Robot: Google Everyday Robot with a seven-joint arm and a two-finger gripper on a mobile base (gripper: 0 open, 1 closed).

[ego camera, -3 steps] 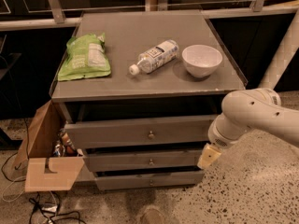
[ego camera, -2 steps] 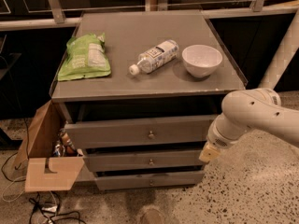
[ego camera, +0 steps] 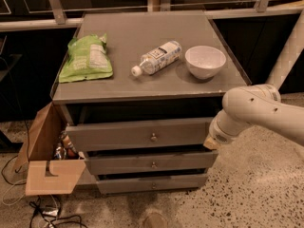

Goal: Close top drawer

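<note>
The top drawer [ego camera: 137, 134] is a wide grey front with a small round knob [ego camera: 153, 137]. It stands pulled out a little from the grey cabinet [ego camera: 147, 37], with a dark gap above it. My gripper [ego camera: 210, 143] is at the drawer front's right end, at the tip of the white arm [ego camera: 256, 113] that comes in from the right. Only a yellowish tip shows below the arm's wrist, close to or touching the front's right edge.
On the cabinet top lie a green bag [ego camera: 88, 58], a plastic bottle [ego camera: 156, 57] on its side and a white bowl [ego camera: 204, 61]. Two lower drawers [ego camera: 152, 164] also stand slightly out. An open cardboard box [ego camera: 45, 151] and cables sit on the floor at left.
My arm and gripper have shifted slightly left toward the top drawer's right end. The drawer looks about as far out as before.
</note>
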